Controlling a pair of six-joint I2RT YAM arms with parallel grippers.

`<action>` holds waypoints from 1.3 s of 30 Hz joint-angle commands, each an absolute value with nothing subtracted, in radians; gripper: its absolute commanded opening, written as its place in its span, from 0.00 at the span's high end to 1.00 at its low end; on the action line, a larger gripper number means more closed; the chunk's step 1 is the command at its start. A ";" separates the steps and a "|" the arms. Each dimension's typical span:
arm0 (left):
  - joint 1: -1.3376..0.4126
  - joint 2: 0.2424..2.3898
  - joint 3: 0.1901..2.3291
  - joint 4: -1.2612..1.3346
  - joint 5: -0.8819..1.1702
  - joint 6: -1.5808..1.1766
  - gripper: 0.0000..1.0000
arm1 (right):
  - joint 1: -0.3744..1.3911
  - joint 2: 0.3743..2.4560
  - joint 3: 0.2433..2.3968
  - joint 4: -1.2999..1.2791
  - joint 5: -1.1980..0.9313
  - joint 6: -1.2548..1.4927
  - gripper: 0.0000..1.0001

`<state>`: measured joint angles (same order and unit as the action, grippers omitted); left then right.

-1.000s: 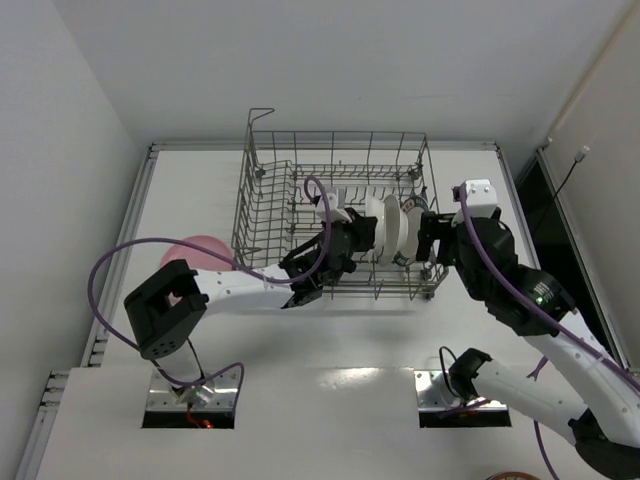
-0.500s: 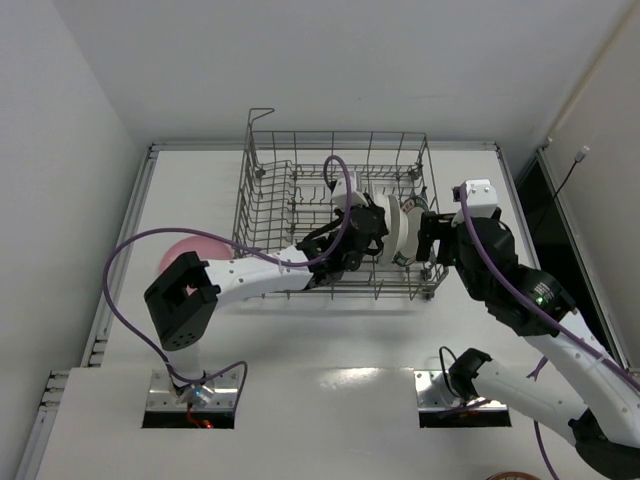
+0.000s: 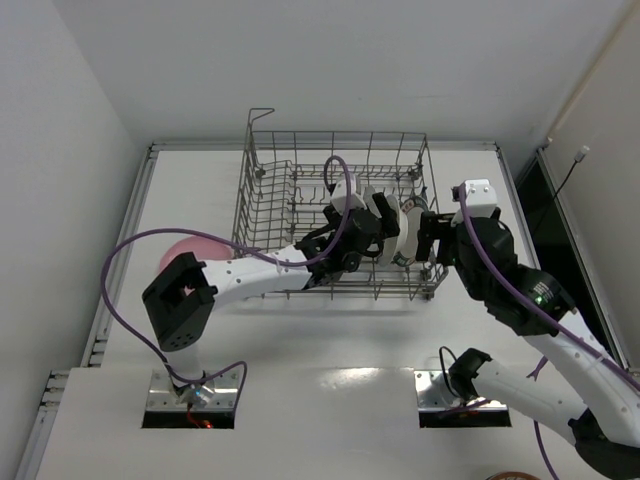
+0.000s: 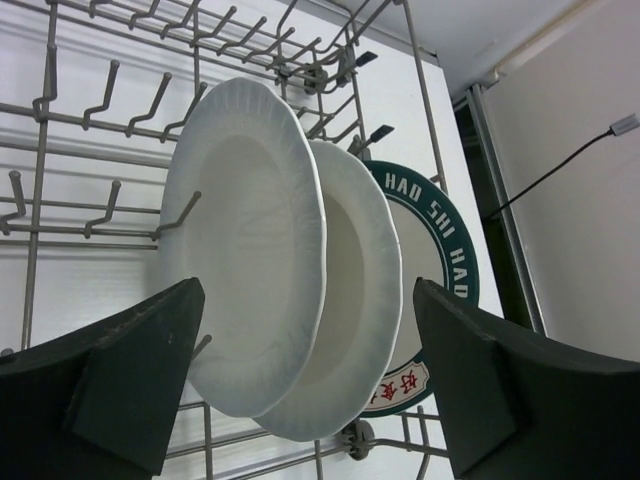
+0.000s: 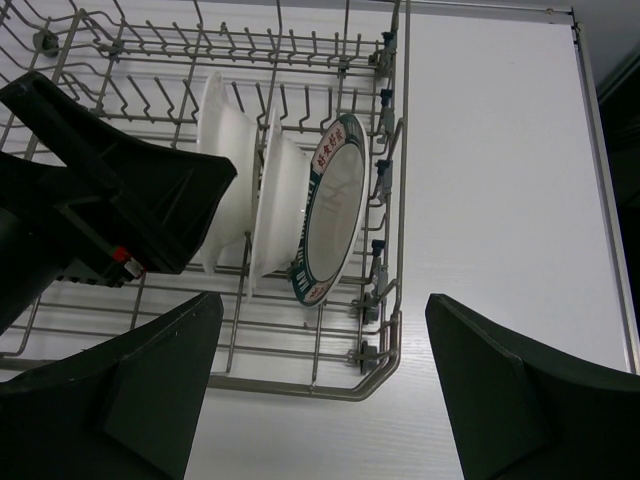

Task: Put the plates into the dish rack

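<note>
Black plastic fills both lower corners of the left wrist view: the left gripper [image 4: 308,295] has its jaws spread wide and holds nothing, and the nearest white plate [image 4: 240,250] stands on edge in the gap ahead of them. I cannot tell whether either finger touches its rim. Just behind it leans a second white plate [image 4: 362,330], and behind that the teal-rimmed plate [image 4: 445,265] with lettering round its border, all three upright between the tines at the right end of the dish rack [image 3: 275,195]. The right gripper [image 5: 322,300] is also wide open and empty, hovering at the rack's right side and looking down on the same three plates. By my reading, three plates are loaded and one is left: the pink plate [image 3: 205,247] lies flat on the table [image 3: 190,190], just left of the rack and partly hidden under the left arm. To do this step well, I'd back the left gripper out along the line of the tines, jaws kept wide and level, so neither finger clips the front plate and tips the row. I'd hold the right arm where it is until the left is clear of the wire. The pink plate looks hard to pinch flat, so I'd plan on working a finger under its rim.
</note>
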<state>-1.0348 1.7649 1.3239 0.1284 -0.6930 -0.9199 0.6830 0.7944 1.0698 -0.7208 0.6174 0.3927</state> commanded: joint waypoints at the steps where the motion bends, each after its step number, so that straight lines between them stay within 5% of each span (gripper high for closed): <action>1: -1.049 1.700 1.322 0.144 -0.684 -0.902 0.15 | 0.681 0.805 1.069 -0.707 0.620 0.391 0.19; 9: -1.058 1.524 1.402 0.064 -0.765 -0.663 0.12 | 0.681 0.796 1.078 -0.726 0.620 0.391 0.19; 18: -0.922 1.214 1.382 -0.441 -1.098 -0.570 0.00 | 0.681 0.776 1.069 -0.716 0.608 0.391 0.19; 25: -0.509 1.075 1.226 -0.601 -0.892 -0.675 0.00 | 0.681 0.785 1.069 -0.696 0.598 0.391 0.19; 31: -0.189 1.296 1.184 -0.598 -0.574 -0.632 0.00 | 0.681 0.775 1.069 -0.706 0.598 0.382 0.19; 39: -0.031 1.534 1.118 -0.473 -0.231 -0.603 0.00 | 0.681 0.765 1.069 -0.715 0.607 0.373 0.19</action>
